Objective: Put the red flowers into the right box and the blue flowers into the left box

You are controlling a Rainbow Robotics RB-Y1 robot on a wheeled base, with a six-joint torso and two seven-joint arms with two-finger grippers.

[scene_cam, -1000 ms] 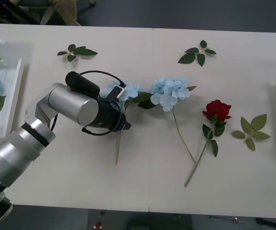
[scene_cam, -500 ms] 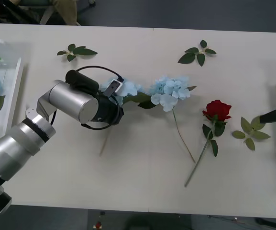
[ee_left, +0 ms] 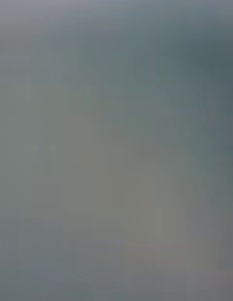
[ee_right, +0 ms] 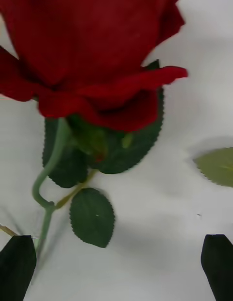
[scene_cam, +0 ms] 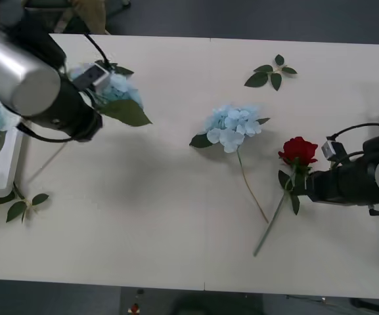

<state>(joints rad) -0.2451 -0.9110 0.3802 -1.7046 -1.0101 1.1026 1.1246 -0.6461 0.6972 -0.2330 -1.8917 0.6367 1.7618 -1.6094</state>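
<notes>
Left fingers grasp a blue flower; right fingers open beside red rose

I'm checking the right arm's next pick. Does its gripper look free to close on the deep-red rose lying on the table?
Probably yes. The right gripper sits open just beside the deep-red rose, with its green stem near one finger and bare white table around it; nothing lies between them.

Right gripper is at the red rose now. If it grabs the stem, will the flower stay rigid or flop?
Probably some droop: the red rose has a large bloom on a long thin stem, so it looks top-heavy. It likely weighs little. The stem already bends near the leaves, so the open right gripper may find it pivots.
</notes>
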